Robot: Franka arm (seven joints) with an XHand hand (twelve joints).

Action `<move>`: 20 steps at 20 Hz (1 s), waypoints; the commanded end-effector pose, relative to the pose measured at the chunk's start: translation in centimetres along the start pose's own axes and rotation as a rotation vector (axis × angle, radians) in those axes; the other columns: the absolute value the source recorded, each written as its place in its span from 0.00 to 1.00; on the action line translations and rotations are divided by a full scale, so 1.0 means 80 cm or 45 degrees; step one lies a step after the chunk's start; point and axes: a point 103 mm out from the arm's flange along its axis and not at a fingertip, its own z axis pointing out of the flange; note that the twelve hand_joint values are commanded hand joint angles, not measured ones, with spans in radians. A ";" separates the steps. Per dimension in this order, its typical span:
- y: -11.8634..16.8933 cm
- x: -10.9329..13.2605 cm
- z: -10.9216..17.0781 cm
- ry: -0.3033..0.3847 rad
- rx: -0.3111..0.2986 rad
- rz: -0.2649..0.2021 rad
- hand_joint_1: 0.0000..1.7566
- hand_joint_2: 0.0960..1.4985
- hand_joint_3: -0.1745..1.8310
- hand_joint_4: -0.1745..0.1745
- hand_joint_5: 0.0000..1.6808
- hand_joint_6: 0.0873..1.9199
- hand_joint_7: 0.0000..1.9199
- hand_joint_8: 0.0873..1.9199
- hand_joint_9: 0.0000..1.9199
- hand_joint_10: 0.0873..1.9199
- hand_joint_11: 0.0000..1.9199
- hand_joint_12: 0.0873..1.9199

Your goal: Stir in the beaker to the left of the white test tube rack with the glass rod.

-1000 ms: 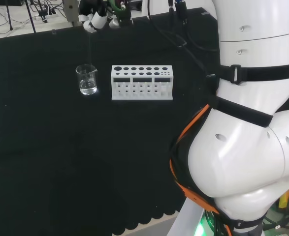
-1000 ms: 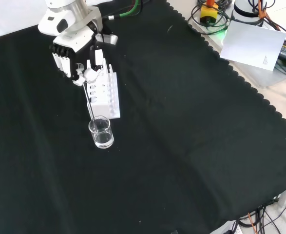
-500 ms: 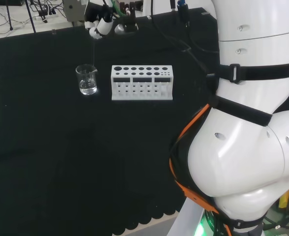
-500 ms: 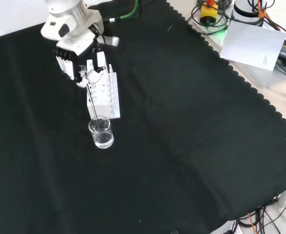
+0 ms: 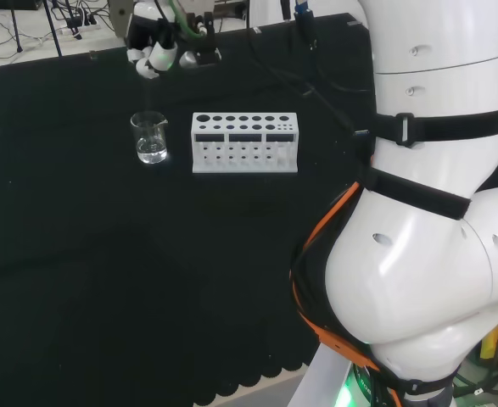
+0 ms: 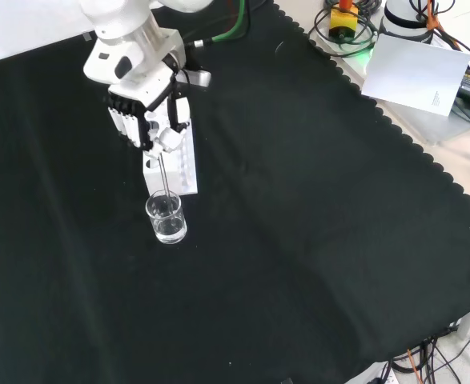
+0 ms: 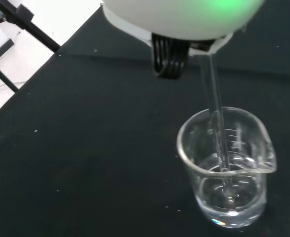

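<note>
Clear glass is what I am working with: a thin, straight glass rod [image 7: 215,106] that I am pinching in the curled fingers of my hand [image 6: 148,120]. Its lower end is sitting in a small round beaker [image 7: 227,168] with a pouring lip and a little clear liquid at the bottom. In the head view the beaker [image 5: 150,138] is standing just left of the white plastic rack [image 5: 244,142] with its rows of round holes, on matt black cloth [image 6: 299,208]. Compared with half a second ago, my hand is now farther left in the head view, and the rod is leaning differently.
</note>
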 end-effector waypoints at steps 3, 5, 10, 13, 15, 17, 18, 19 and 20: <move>0.021 0.018 0.001 -0.003 -0.002 -0.029 0.75 0.35 0.52 0.00 0.67 0.38 0.67 0.49 0.83 0.46 0.72 0.54; 0.026 0.008 0.001 0.004 -0.010 -0.019 0.75 0.35 0.52 0.00 0.67 0.38 0.67 0.49 0.83 0.46 0.72 0.54; 0.024 -0.020 -0.004 0.018 -0.019 0.027 0.75 0.35 0.51 0.00 0.67 0.38 0.67 0.49 0.83 0.46 0.72 0.54; 0.014 -0.028 -0.008 0.018 -0.023 0.044 0.75 0.35 0.51 0.00 0.66 0.38 0.67 0.49 0.83 0.46 0.72 0.54; 0.007 -0.031 -0.012 0.015 -0.029 0.058 0.75 0.35 0.51 0.00 0.66 0.38 0.67 0.49 0.83 0.46 0.72 0.54; -0.001 -0.032 -0.014 0.010 -0.035 0.066 0.75 0.35 0.51 0.00 0.66 0.38 0.67 0.49 0.83 0.46 0.72 0.54; -0.004 -0.032 -0.014 0.008 -0.036 0.070 0.75 0.35 0.51 0.00 0.66 0.38 0.67 0.49 0.83 0.46 0.72 0.54; -0.007 -0.030 -0.014 0.012 -0.035 0.073 0.75 0.35 0.51 0.00 0.66 0.38 0.67 0.49 0.83 0.46 0.72 0.54; -0.008 -0.028 -0.013 0.018 -0.032 0.075 0.75 0.35 0.51 0.00 0.66 0.38 0.67 0.49 0.83 0.46 0.72 0.54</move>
